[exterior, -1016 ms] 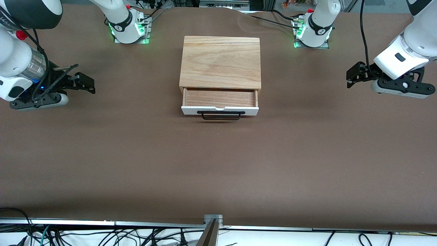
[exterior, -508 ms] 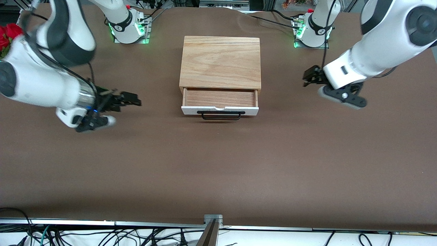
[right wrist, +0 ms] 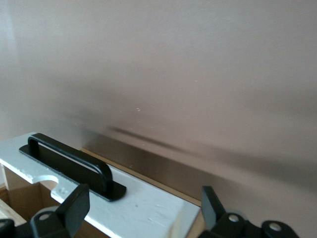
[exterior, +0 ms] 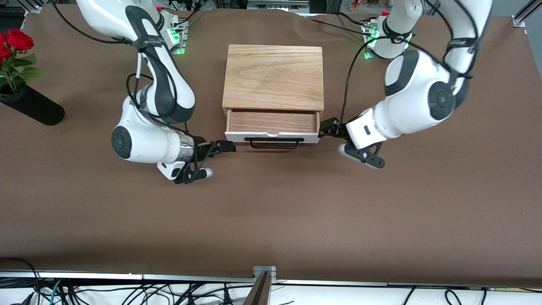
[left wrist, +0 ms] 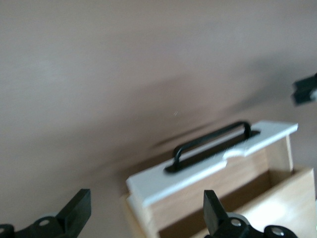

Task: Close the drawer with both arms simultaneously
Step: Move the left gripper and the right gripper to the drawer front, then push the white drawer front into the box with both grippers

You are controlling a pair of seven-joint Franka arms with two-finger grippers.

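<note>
The drawer [exterior: 271,121] stands pulled out of the light-oak box [exterior: 273,76], its tray bare inside. Its white front panel [exterior: 237,136] carries the black wire handle [exterior: 273,144]. My left gripper [exterior: 328,127] is open, above the panel's corner toward the left arm's end; in the left wrist view [left wrist: 146,218] that corner [left wrist: 148,186] lies between the fingers [left wrist: 74,218]. My right gripper [exterior: 224,146] is open at the panel's other corner; in the right wrist view [right wrist: 143,208] the panel [right wrist: 148,208] and handle [right wrist: 69,161] show between its fingers [right wrist: 210,208]. I cannot tell whether either gripper touches the panel.
A black vase [exterior: 31,109] with red roses [exterior: 12,42] lies near the table edge at the right arm's end. The arm bases [exterior: 163,36] glow green beside the box. The brown tabletop [exterior: 271,212] reaches to the cable-lined front edge.
Both arms have swung in from the table's two ends to the drawer front's corners and come lower. The drawer has not moved. The vase has come into view.
</note>
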